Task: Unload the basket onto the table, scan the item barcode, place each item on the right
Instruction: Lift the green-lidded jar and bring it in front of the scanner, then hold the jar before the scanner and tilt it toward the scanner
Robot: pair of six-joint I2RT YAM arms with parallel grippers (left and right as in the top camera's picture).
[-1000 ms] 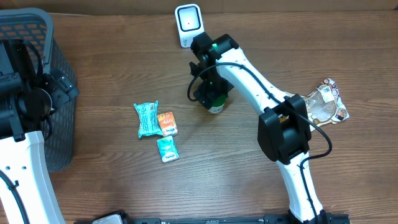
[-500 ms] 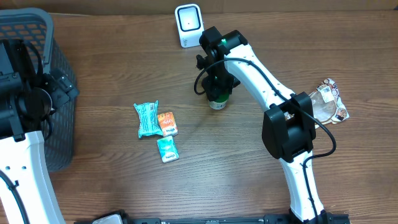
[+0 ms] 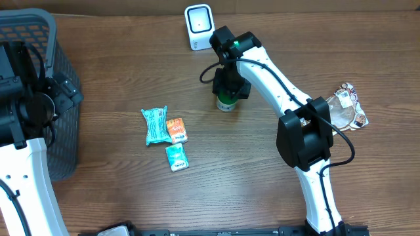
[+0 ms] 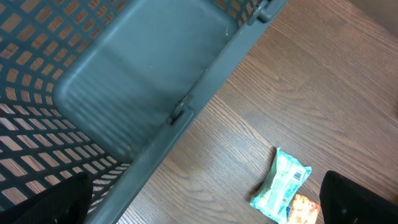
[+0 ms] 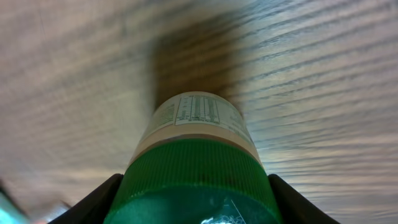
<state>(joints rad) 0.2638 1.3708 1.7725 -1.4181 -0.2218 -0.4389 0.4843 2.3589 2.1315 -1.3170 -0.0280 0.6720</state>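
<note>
A wooden table [image 3: 105,190] was seen from above. The right gripper [image 3: 230,86] reached down over a small bottle [image 3: 226,103] with a green cap, which stood toward the back edge near the middle, just in front of a white scanner [image 3: 199,26]. In the wrist view its fingers [image 5: 94,202] were opening on both sides of the cap, letting go of the bottle. The left gripper [image 4: 205,214] hung over a grey basket [image 3: 65,131] at the left edge, its fingers spread wide and holding nothing. Three snack packets [image 3: 155,124] lay left of centre, and a clear bag [image 3: 344,108] lay by the right edge
</note>
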